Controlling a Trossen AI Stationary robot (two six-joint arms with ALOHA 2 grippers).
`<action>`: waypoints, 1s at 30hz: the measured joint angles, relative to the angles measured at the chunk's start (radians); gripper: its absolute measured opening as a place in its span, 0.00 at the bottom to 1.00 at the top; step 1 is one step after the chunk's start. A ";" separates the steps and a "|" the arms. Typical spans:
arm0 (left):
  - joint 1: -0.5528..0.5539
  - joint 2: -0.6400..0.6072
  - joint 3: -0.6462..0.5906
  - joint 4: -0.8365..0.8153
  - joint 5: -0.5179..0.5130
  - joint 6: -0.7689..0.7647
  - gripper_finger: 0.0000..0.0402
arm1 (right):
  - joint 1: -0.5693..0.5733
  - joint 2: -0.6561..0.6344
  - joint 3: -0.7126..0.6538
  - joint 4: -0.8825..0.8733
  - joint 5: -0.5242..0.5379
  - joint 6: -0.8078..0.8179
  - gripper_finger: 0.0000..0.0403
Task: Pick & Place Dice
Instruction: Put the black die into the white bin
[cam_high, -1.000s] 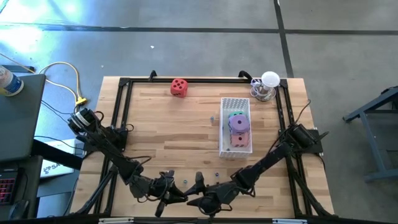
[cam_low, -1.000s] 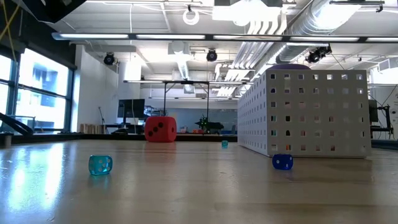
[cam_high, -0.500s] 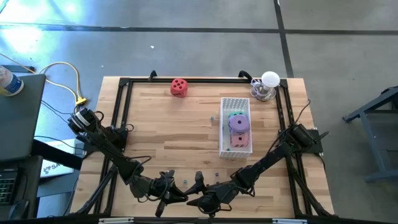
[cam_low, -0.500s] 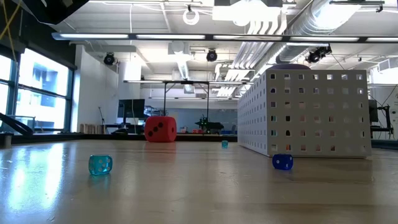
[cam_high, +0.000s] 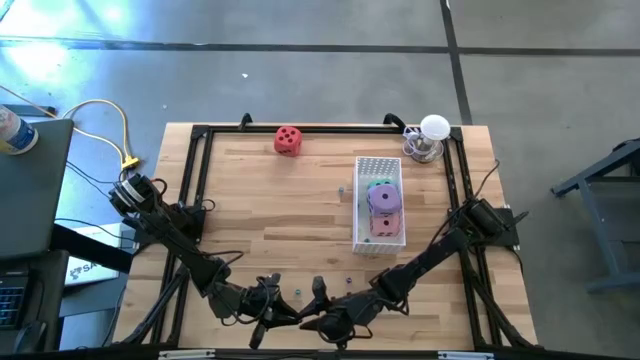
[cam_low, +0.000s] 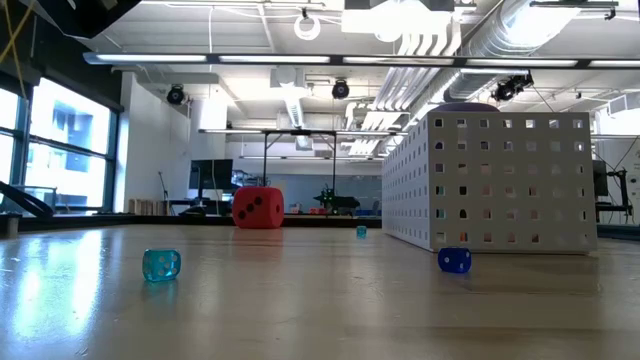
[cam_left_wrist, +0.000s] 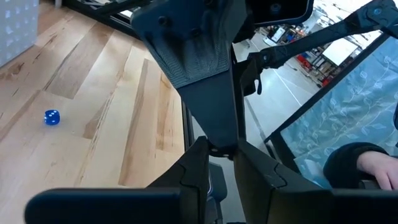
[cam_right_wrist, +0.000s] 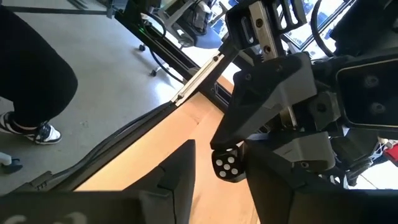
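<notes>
I see three soft pipped dice, green (cam_high: 379, 184), purple (cam_high: 382, 198) and pink (cam_high: 385, 222), in the white perforated basket (cam_high: 378, 165); the red soft die (cam_high: 288, 140) sits alone near the far edge, well apart from both arms. At the near edge, my right gripper (cam_right_wrist: 221, 180) is spread around a small dark pipped cube (cam_right_wrist: 225, 165); my left gripper (cam_left_wrist: 221, 177) is nearly pressed together. I judge the small dark cube comes next; I'd close my right gripper on it.

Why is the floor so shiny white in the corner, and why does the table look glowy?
High view: bright glare washes out the floor at top left. Low view: ceiling lights and windows reflect softly off the table, and the near tabletop looks blurry; the red die stays fairly sharp.
</notes>
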 joint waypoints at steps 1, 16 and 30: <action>0.000 0.000 0.000 0.000 0.000 0.000 0.14 | -0.002 0.000 0.000 0.000 0.000 0.000 0.30; 0.000 0.000 0.000 0.005 -0.004 -0.021 0.14 | -0.005 -0.002 0.000 -0.006 0.005 0.000 0.26; 0.010 0.001 -0.001 0.005 -0.011 -0.038 0.14 | -0.005 -0.002 0.000 -0.028 0.059 0.000 0.25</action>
